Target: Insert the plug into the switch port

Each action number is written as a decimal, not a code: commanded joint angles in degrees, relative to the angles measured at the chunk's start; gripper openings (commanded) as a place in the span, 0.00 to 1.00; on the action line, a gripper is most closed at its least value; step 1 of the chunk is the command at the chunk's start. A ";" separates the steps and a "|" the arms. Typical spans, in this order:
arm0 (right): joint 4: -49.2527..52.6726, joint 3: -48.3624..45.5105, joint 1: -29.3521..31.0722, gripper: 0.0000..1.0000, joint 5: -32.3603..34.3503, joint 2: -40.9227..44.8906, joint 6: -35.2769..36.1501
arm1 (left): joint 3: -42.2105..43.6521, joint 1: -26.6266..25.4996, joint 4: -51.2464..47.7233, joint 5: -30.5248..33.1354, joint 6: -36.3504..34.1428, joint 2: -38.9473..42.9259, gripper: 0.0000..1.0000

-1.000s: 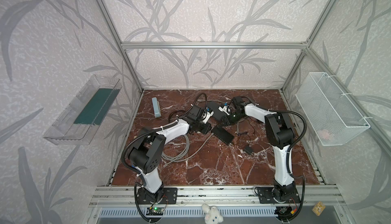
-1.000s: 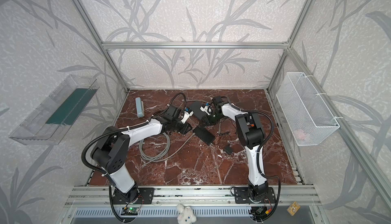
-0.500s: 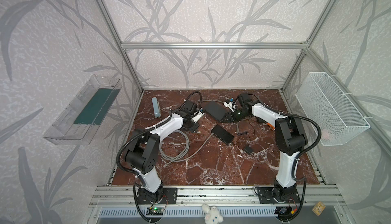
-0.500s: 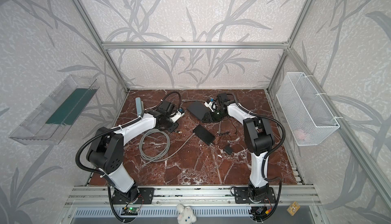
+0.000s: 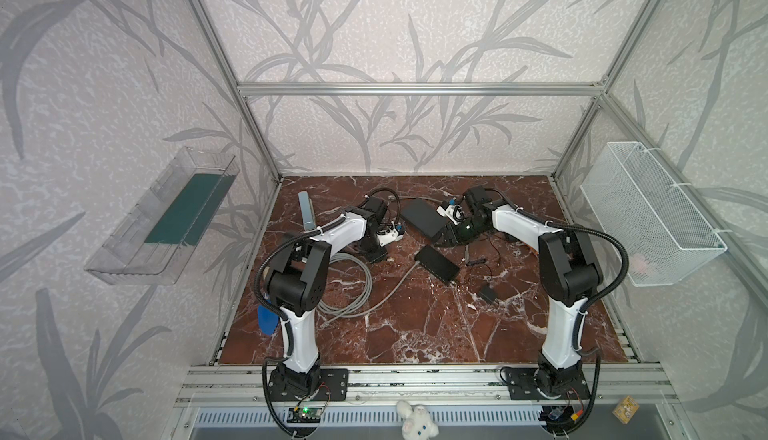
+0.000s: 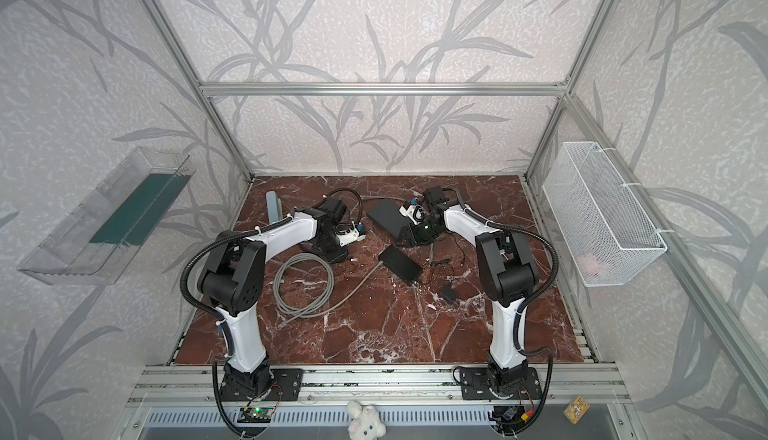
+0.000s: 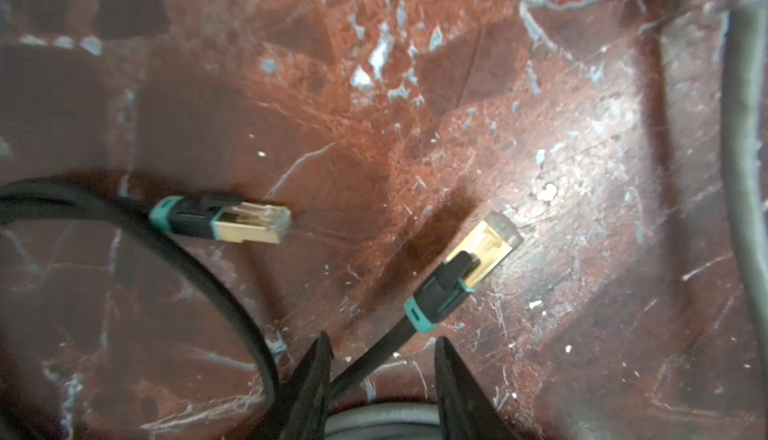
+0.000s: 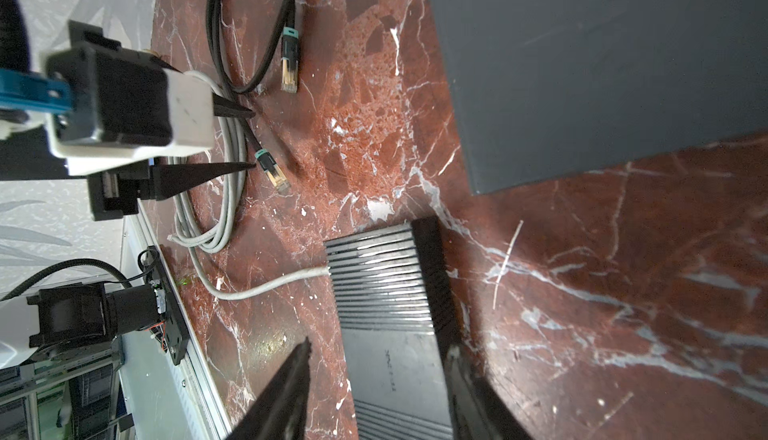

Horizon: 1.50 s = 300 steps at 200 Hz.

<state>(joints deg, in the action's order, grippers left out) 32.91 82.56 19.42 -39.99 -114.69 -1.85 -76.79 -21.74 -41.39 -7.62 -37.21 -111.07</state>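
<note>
Left wrist view: the left hand (image 7: 381, 337) stands open, astride the black cable (image 7: 370, 369) just behind the plug (image 7: 484, 246). The plug lies flat on the tabletop (image 7: 415, 84), its long axis running away from the hand, gold tip leading. The left arm looks the nearer one. Beyond, mid-tabletop, lies the switch (image 8: 386, 321); the right hand (image 8: 379, 344) hangs over it, also open. The surface is red marble, and the walls (image 5: 415, 22) are leaf-papered inside a metal frame.
</note>
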 commanded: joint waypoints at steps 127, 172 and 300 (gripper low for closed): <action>-13.43 -6.61 2.16 0.52 -1.20 8.13 -22.78 | -3.21 -0.06 9.66 -10.49 -1.68 4.60 0.05; -29.45 -10.52 2.19 0.51 -2.63 9.07 -37.32 | -2.96 -1.10 11.52 -16.63 -0.09 8.02 0.05; -47.61 -12.17 5.88 0.39 -4.19 1.45 -55.65 | 2.79 -4.89 16.32 -13.57 1.11 8.89 0.04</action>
<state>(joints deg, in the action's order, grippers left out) -13.08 69.01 24.56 -42.59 -112.64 -56.05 -74.39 -26.46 -25.56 -21.58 -35.46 -102.43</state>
